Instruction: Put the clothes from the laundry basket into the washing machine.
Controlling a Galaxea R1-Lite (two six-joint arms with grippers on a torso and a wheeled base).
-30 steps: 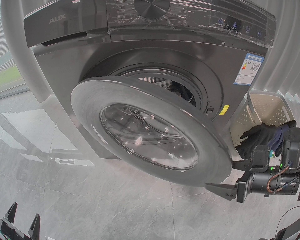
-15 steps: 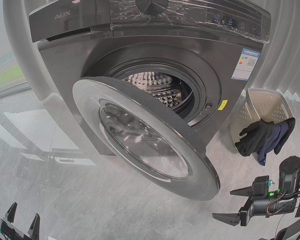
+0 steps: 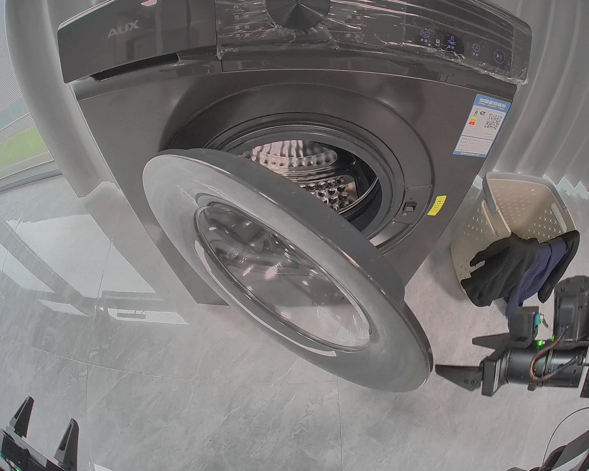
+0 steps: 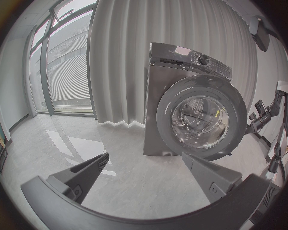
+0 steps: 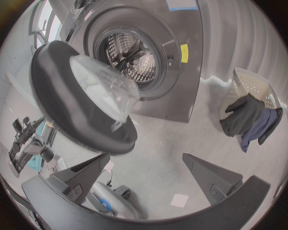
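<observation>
Your right gripper (image 3: 460, 356) is wide open with nothing between its dark, wedge-shaped fingers (image 5: 90, 173). It hangs low over the floor (image 3: 215, 398), just beside the lower rim of the door (image 3: 399, 331), and below the basket. Your left gripper (image 4: 144, 155) is open too and also holds nothing; it sits low on the far left, well apart from everything.

The door is a thick, round, matte grey ring around a clear, bulging glass bowl (image 3: 282, 276), and it's swung open toward you. Behind it is the washing machine (image 3: 153, 122), a brushed grey metal box. Crinkled plastic film (image 3: 368, 30) covers its control strip, which has a round knob (image 3: 297, 9). The drum (image 3: 307, 165) is shiny steel, dimpled and perforated.

The laundry basket (image 3: 521, 202) is beige plastic with small punched holes and stands on the floor right of the machine. The clothes are at the basket: a soft black garment (image 3: 503, 270) and a navy one (image 3: 543, 270) drape over its near rim, touching each other. You can't tell how much lies deeper inside.

The floor is glossy grey marbled tile. Pleated pale curtains (image 4: 120, 60) hang behind the machine.
</observation>
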